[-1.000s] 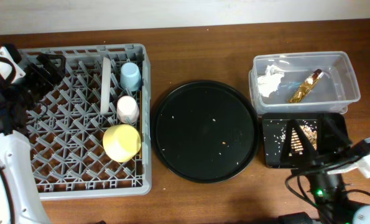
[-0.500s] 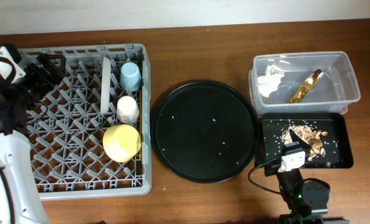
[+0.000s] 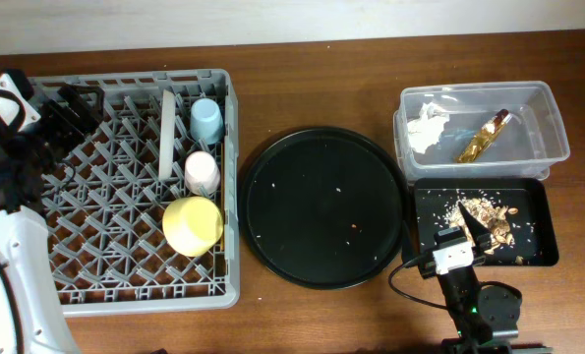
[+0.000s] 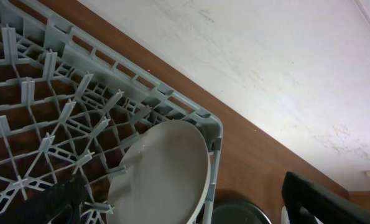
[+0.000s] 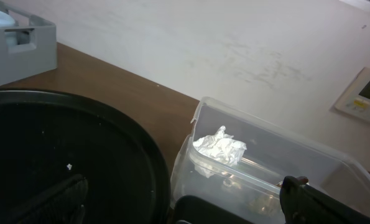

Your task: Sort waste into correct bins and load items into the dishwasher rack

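Observation:
The grey dishwasher rack (image 3: 125,81) on the left holds an upright grey-green plate (image 3: 164,133), a light-blue cup (image 3: 206,120), a pink cup (image 3: 202,173) and a yellow bowl (image 3: 193,225). The clear tub (image 3: 557,123) holds a white tissue (image 3: 428,126) and a gold wrapper (image 3: 483,136). The shallow black tray (image 3: 430,211) holds brown food scraps (image 3: 489,214). My left gripper (image 3: 71,110) is open and empty over the rack's back left; its wrist view shows the plate (image 4: 166,168). My right gripper (image 3: 469,228) is open and empty at the black tray's front edge. I see no chopsticks.
A large round black tray (image 3: 323,206) with a few crumbs lies between the rack and the bins. The right wrist view shows this tray (image 5: 48,143), the tub (image 5: 278,146) with the tissue (image 5: 221,148), and the rack's corner (image 5: 23,43). A wall is behind the table.
My right arm has pulled back from over the shallow black tray toward the table's front edge and folded low. The food scraps now show. The left arm has not moved.

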`<state>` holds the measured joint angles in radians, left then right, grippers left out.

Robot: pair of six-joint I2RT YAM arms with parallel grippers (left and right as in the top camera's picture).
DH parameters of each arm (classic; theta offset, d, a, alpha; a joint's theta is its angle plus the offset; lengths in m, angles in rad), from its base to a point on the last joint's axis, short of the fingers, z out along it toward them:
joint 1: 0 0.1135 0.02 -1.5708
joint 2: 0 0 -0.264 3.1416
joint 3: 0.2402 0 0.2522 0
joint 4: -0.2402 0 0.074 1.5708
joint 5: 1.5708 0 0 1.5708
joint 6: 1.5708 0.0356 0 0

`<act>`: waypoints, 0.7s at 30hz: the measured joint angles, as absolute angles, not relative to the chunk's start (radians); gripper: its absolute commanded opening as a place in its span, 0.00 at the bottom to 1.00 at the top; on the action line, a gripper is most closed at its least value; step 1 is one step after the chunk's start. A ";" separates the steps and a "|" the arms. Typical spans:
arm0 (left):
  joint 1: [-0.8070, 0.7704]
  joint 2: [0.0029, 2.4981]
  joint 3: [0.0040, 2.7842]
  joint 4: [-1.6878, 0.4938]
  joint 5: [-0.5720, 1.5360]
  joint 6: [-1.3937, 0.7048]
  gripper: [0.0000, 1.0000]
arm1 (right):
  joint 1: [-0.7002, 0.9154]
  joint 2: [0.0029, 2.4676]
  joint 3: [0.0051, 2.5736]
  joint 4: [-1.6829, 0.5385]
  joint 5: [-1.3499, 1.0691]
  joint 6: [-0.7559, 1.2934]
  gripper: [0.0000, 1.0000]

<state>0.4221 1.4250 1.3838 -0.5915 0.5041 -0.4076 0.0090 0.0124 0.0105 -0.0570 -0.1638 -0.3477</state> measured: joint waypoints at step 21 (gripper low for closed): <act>0.096 0.721 1.332 -0.913 0.334 -0.386 0.99 | 0.009 0.011 0.010 -0.055 -0.163 -0.348 0.99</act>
